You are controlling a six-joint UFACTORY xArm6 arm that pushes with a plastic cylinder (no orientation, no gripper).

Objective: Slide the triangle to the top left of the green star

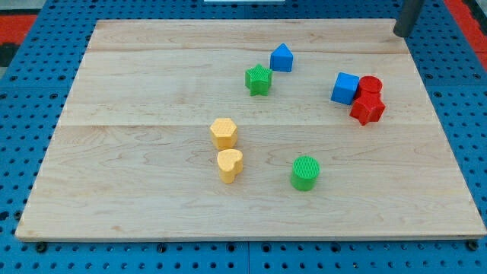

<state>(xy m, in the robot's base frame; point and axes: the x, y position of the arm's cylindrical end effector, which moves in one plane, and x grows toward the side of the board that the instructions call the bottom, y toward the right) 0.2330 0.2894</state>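
The blue triangle (281,58) sits on the wooden board just up and right of the green star (259,79), nearly touching it. My tip (398,33) is at the board's top right corner, far to the right of both blocks and touching nothing.
A blue cube (345,88) stands at the right beside a red cylinder (370,85) and a red star-like block (367,108). A yellow hexagon (224,132) and a yellow heart (230,164) sit near the middle. A green cylinder (305,173) is lower right of them.
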